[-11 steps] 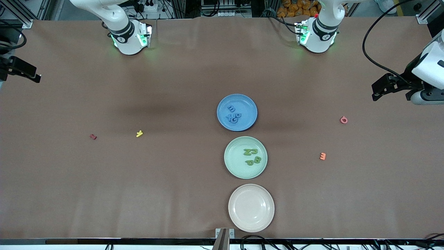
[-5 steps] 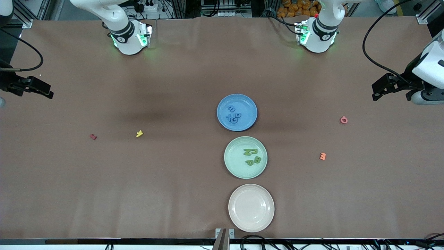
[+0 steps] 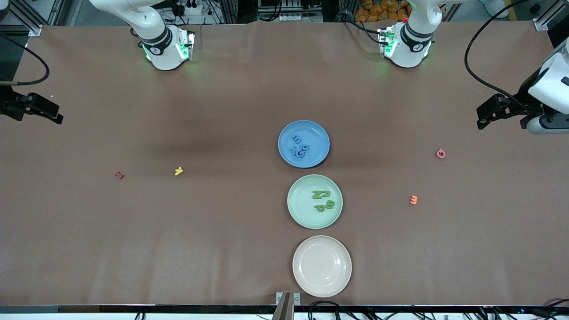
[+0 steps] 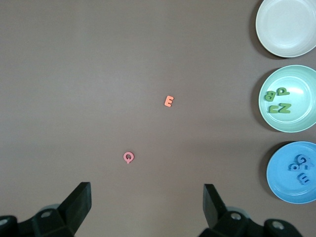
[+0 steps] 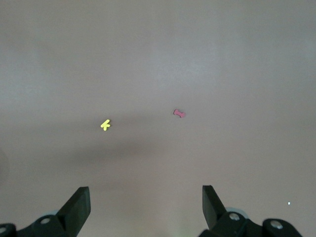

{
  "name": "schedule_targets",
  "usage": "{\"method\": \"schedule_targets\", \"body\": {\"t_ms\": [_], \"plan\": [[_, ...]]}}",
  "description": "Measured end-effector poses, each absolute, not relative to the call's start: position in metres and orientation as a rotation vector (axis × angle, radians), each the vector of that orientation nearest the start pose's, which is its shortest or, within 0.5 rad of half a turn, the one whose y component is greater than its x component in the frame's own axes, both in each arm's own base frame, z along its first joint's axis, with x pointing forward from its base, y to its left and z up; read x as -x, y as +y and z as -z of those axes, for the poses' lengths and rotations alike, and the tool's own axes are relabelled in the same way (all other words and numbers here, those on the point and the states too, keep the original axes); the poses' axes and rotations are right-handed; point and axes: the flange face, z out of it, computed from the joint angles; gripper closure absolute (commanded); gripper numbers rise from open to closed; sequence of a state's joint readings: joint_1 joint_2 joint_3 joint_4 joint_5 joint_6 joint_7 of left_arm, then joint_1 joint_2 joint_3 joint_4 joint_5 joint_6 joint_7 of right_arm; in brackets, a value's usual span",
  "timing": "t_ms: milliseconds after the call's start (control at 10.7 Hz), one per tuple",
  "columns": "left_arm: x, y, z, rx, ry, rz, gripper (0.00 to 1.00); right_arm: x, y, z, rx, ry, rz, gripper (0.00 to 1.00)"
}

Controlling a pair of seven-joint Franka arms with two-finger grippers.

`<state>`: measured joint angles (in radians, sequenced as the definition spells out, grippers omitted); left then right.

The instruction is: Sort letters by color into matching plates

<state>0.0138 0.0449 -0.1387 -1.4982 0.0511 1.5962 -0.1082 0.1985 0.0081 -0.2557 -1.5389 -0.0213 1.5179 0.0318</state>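
Both end effectors (image 3: 489, 116) (image 3: 46, 111) open, well apart from plates (image 3: 304, 144).

Three plates (image 3: 291, 153) stand in a row mid-table (stray letters (image 3: 178, 171) scattered either side), leaving broad open cloth.

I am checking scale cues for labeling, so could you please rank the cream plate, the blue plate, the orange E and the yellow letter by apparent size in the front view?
1. cream plate, slightly the largest-looking, though it lies nearest the camera.
2. blue plate, probably a match in true size.
3. orange E and yellow letter: both tiny, too alike to rank.
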Motion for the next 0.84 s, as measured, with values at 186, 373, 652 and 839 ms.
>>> {"method": "schedule_targets", "body": {"t_ms": [186, 373, 652, 839], "plan": [[-0.569, -0.064, -0.635, 3.102, 0.025, 0.087, 0.00, -0.550, -0.029, -0.643, 3.162, 0.135, -0.018, 0.00], [-0.570, -0.064, -0.632, 3.102, 0.026, 0.079, 0.00, -0.552, -0.029, -0.642, 3.163, 0.134, -0.024, 0.00], [-0.572, -0.068, -0.628, 3.140, 0.025, 0.065, 0.00, -0.555, -0.028, -0.636, 3.166, 0.135, -0.043, 0.00], [-0.572, -0.069, -0.628, 3.151, 0.025, 0.064, 0.00, -0.557, -0.027, -0.632, 3.167, 0.135, -0.055, 0.00]]}}
